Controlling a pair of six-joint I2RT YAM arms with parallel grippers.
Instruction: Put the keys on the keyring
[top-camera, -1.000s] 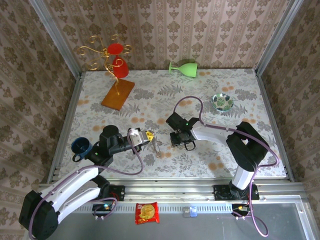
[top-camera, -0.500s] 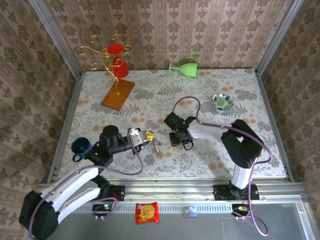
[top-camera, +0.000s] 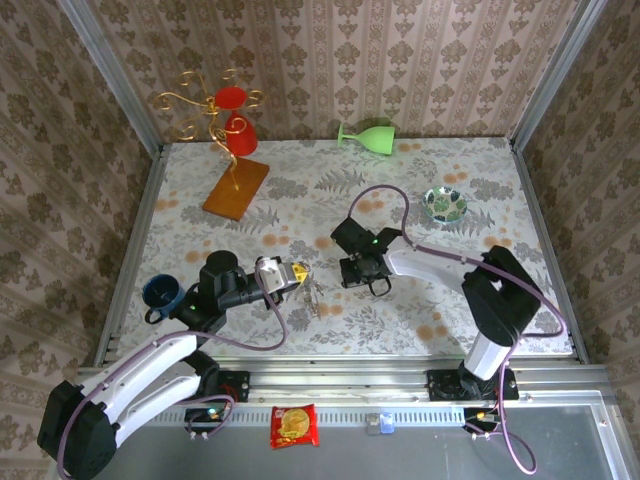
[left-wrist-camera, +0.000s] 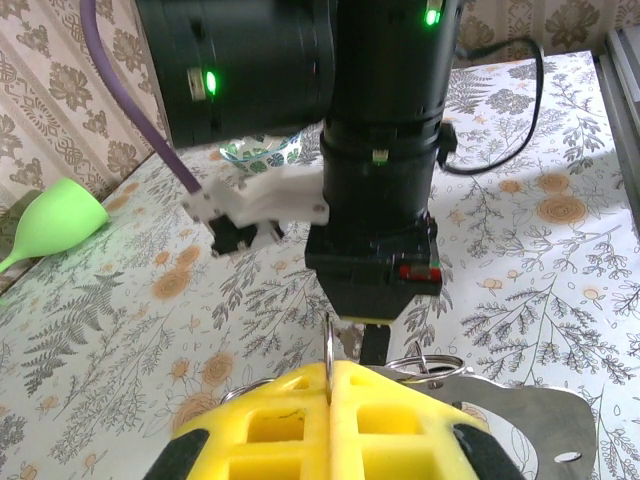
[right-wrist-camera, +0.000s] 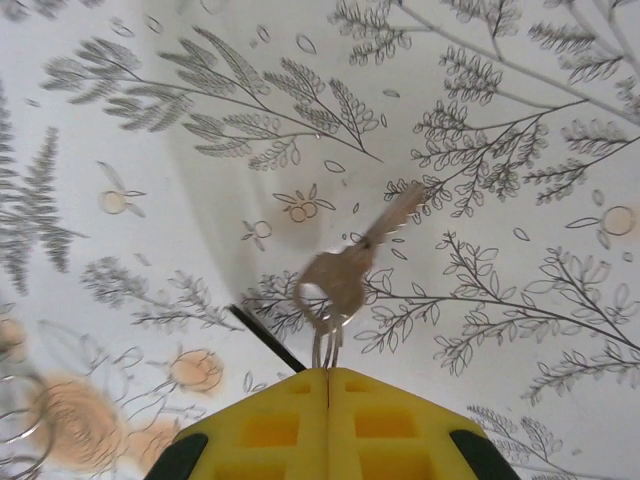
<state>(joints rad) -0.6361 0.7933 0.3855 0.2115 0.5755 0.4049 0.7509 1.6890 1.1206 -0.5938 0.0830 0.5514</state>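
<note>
Round the worktop (top-camera: 450, 300) stand a gold stand (top-camera: 225, 120) with red cups at the back left, a green goblet (top-camera: 368, 135) on its side at the back, a patterned dish (top-camera: 443, 204) to the right and a blue mug (top-camera: 160, 293) at the left edge beside the left arm. A snack packet (top-camera: 294, 425) lies on the near rail.

The two arms meet near the middle. From the left wrist, the right arm's black body (left-wrist-camera: 385, 150) stands just ahead, hiding most of the dish and the worktop beyond.

The left fingers (left-wrist-camera: 270, 425), yellow, are clenched on a keyring (left-wrist-camera: 328, 348). It is thin wire seen edge-on, with a wire loop (left-wrist-camera: 425, 362) curling out beside it and a flat metal plate (left-wrist-camera: 530, 420) with a small hole at the right.

The right fingers (right-wrist-camera: 270, 420) are clenched on a small ring (right-wrist-camera: 325, 338). A key (right-wrist-camera: 348, 268) hangs from it above the worktop. It is dull grey-brown metal, blurred, its blade pointing up and right. A wire coil (right-wrist-camera: 12, 420) shows at the left edge; I cannot tell what it belongs to.
</note>
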